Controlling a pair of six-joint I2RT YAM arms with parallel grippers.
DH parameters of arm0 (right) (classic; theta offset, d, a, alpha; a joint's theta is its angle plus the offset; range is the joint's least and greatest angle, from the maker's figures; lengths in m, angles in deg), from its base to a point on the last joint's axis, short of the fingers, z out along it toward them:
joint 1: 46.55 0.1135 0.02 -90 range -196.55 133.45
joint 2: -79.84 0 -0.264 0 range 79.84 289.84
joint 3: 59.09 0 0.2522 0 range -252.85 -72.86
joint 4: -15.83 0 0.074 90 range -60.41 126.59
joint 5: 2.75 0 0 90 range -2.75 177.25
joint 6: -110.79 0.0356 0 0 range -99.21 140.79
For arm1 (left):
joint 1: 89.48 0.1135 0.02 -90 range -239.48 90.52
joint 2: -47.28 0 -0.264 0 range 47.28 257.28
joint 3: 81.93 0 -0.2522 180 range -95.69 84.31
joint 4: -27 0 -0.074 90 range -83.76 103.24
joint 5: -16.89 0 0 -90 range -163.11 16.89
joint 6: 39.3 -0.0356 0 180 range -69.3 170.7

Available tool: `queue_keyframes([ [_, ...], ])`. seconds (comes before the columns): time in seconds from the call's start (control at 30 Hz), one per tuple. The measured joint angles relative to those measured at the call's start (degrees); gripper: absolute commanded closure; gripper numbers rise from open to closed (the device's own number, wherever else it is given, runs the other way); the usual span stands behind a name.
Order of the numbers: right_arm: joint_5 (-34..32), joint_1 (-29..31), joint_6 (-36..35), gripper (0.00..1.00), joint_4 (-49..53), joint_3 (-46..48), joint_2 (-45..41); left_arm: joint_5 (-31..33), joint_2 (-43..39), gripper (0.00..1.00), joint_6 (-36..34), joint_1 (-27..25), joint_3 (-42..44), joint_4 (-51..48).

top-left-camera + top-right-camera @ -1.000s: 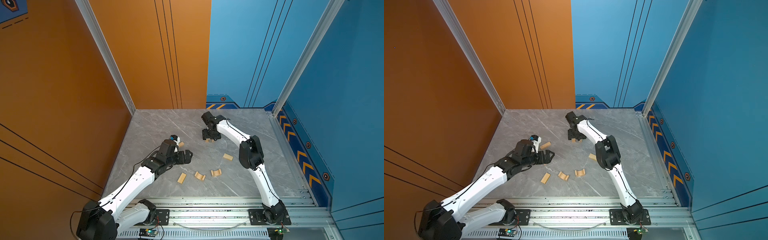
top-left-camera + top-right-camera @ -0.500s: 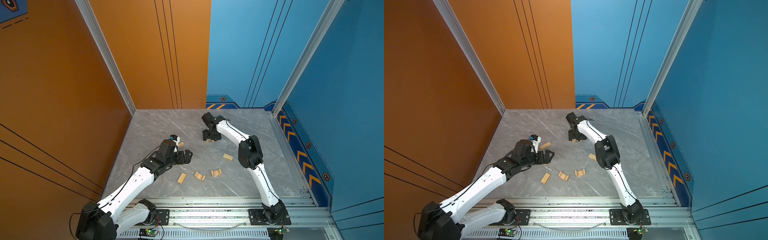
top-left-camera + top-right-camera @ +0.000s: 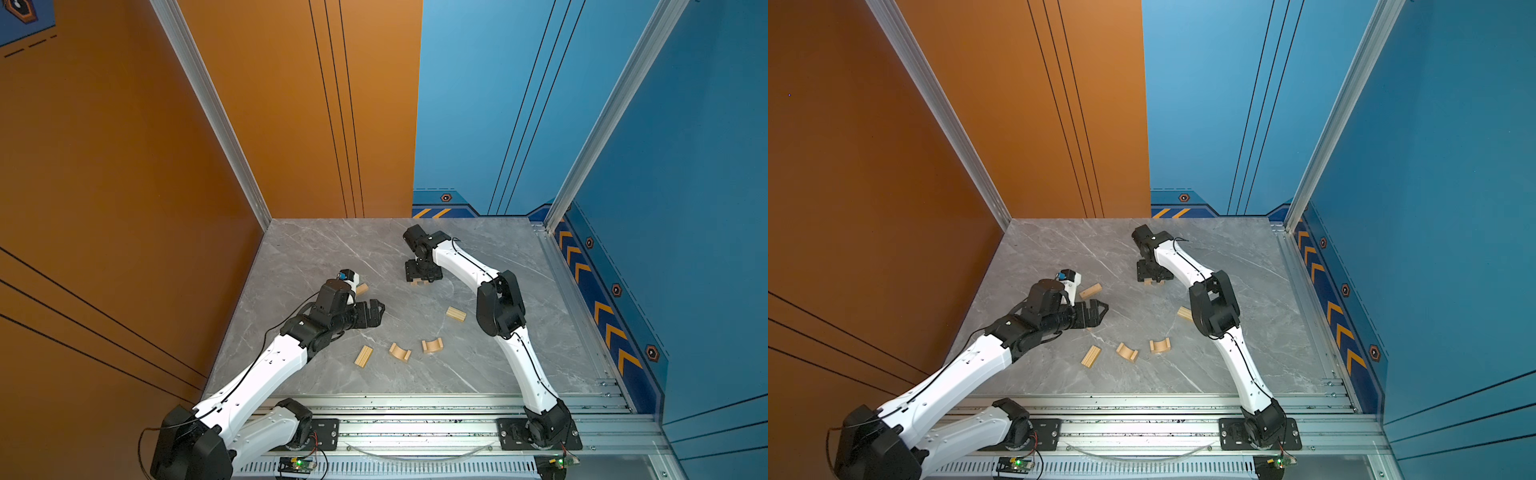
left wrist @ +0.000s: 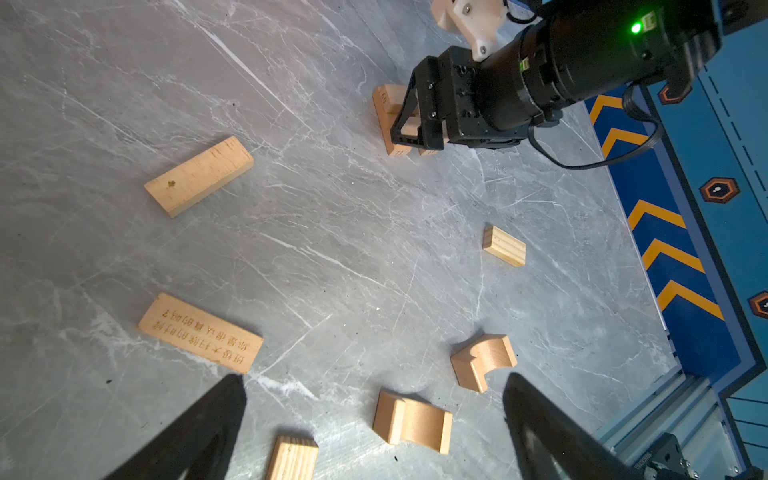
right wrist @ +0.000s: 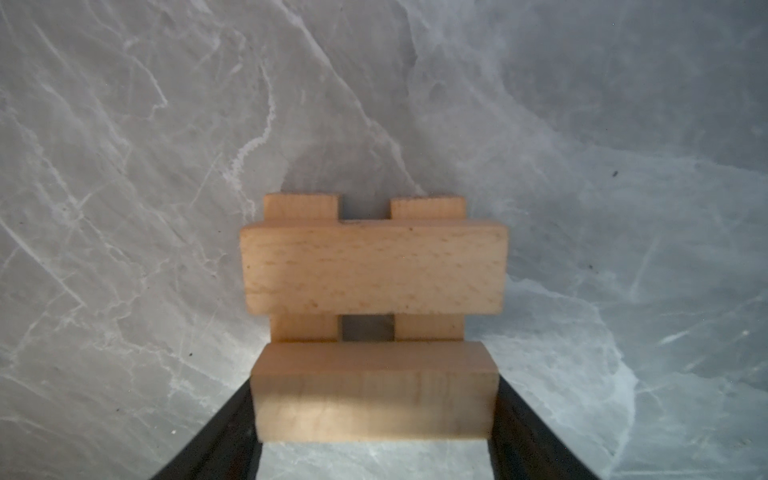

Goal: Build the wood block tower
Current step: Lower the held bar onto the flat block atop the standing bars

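Note:
The tower (image 3: pixel 419 283) (image 3: pixel 1153 281) is a low stack at the back middle: two parallel wood blocks (image 5: pixel 301 208) with one bar (image 5: pixel 374 270) laid across them. My right gripper (image 5: pixel 374 401) (image 3: pixel 422 274) stands over it, shut on a second crosswise bar (image 5: pixel 374 370), holding it by its two ends at the near ends of the lower pair. My left gripper (image 4: pixel 374 380) (image 3: pixel 376 311) hovers open and empty over loose wood blocks: two arches (image 4: pixel 484 361) (image 4: pixel 412 422), a plain bar (image 4: pixel 199 176), an engraved bar (image 4: pixel 200 332) and two grooved slabs (image 4: pixel 504 246) (image 4: pixel 293 459).
In both top views the loose pieces lie between the arms: a bar (image 3: pixel 362 288), slabs (image 3: pixel 363 356) (image 3: pixel 456 313), arches (image 3: pixel 400 352) (image 3: pixel 432 345). Orange and blue walls close the grey marble table (image 3: pixel 316 249) on three sides. An aluminium rail (image 3: pixel 415 411) runs along the front.

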Motion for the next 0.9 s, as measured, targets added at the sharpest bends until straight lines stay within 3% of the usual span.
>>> queue_keyframes([
  [0.27,0.4,0.0,0.0,0.24,0.5,-1.2,0.6,0.0,-0.1,0.02,0.0,0.2,0.0,-0.1],
  [0.5,0.9,0.1,-0.4,0.10,1.2,-2.6,1.2,0.0,-0.3,0.02,0.0,0.3,0.0,-0.3],
  [0.9,0.9,0.1,-0.4,0.09,2.0,-2.9,1.2,0.0,-1.0,0.02,0.0,0.3,0.0,-0.6],
])
